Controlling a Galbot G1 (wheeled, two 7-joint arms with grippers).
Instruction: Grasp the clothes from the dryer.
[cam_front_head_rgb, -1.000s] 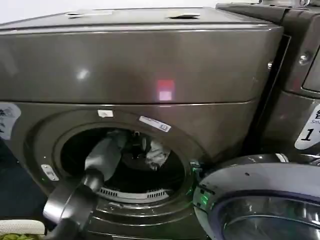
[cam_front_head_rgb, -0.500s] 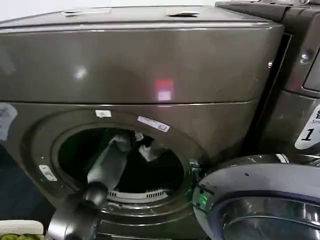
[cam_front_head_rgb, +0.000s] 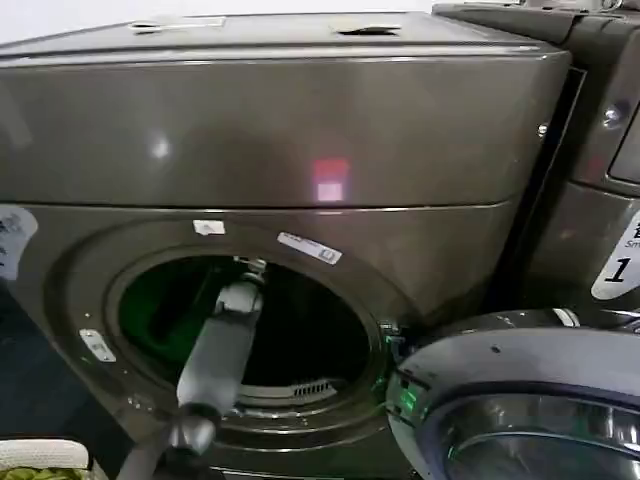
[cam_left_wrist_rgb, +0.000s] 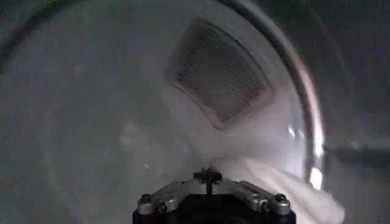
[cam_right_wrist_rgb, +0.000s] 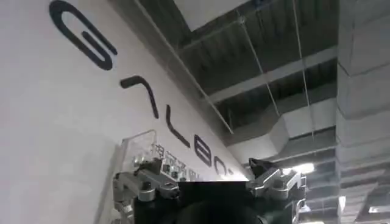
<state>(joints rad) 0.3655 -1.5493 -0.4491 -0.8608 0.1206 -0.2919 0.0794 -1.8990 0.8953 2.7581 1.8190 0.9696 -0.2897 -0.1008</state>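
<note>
Head view: the left arm enters the dryer through the left half of its round porthole, the forearm running from the lower left rim up and inward toward the top of the opening. Its gripper end is deep in the dark drum, and from this view I cannot tell how the fingers stand. The open door hangs at the dryer's lower right corner.

Left wrist view: the left gripper faces the drum's back wall and its perforated vent panel. The two finger bases sit spread to either side and the fingertips meet between them, so I judge the jaws closed and empty. The clothes, a pale bundle, lie on the drum floor just beside the gripper, off to one side near the bright drum rim, with the long axis trailing away along that rim. The coming move therefore turns on a sideways and downward correction toward the bundle.

Right wrist view: the right gripper points at a ceiling and wall lettering, parked well apart from the dryer, fingers spread and empty. The left arm is clearly the nearer one.
</note>
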